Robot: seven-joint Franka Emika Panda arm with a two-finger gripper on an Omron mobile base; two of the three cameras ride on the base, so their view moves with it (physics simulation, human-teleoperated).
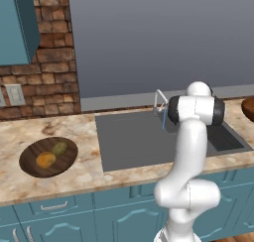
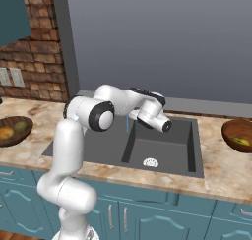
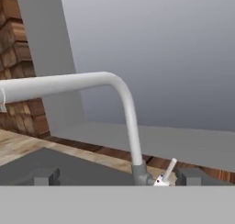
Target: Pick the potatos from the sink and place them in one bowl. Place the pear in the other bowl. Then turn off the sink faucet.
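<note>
The large dark grey rectangular sink [image 2: 162,150] sits in the marbled counter [image 1: 74,176], its slim pale silver arched faucet [image 3: 124,108] at the far rim. No writing is readable. The two-finger gripper [image 3: 120,177], jaws spread and empty, faces the faucet's small side lever [image 3: 169,169]; the golden-orange and olive-green potatoes [image 1: 52,154] lie in the dark brown wood-grain bowl [image 1: 30,164] far left, well apart from the reddish-brown wooden bowl [image 2: 231,128] on the right.

We see a glossy white arm [image 1: 190,151] built of fat rounded segments, each link like a smooth tube with bulbous ends. Dark, near-black bands ring its joints, clearest at the elbow [image 2: 102,117]. The hand's dark grey finger tips [image 3: 190,176] are small and blocky. No cables or markings are discernible to us.
</note>
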